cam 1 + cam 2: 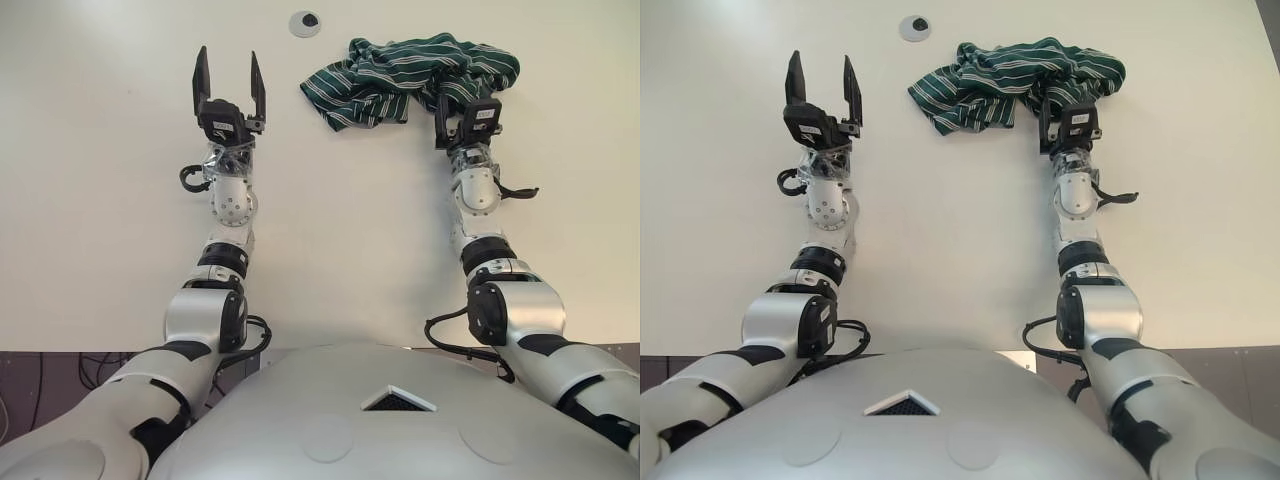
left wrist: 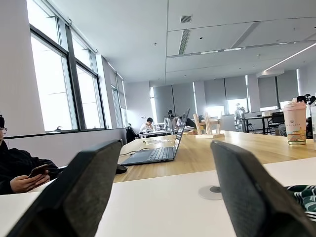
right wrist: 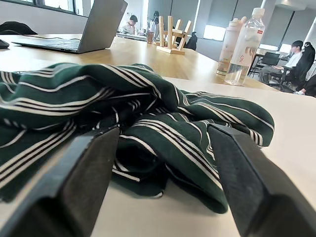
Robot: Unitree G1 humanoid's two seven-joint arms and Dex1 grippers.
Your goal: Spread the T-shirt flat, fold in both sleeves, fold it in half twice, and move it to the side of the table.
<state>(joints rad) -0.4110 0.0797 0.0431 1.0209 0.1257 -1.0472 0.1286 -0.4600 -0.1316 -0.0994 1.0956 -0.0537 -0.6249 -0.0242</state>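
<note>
Left eye view: left fingers (image 1: pixel 201 75) at 11 o'clock over the tabletop (image 1: pixel 330 230), spread wide, holding nothing, well apart from the cloth. Round cable port (image 1: pixel 305 22) at 12 o'clock, near the far edge. T-shirt (image 1: pixel 400 70) at 1 o'clock, dark green with thin white stripes, bunched in a crumpled heap, not spread yet. Right fingers (image 3: pixel 84 173) are parted at the heap's near right edge with a fold lying between them; nothing looks pinched.

Judgement: the shirt is light, soft, floppy knit. It won't hold shape and will bunch if dragged from the middle. Better to take a hem or shoulder edge, one per side, and pull apart. The edges are buried in the folds and hard to pick out.

Tabletop is white and smooth, likely slick, so the cloth should slide. Room: open office with tall windows (image 2: pixel 54 94) and a wooden table (image 2: pixel 237 148) behind, carrying a laptop (image 2: pixel 158 150) and a bottle (image 3: pixel 244 47).
</note>
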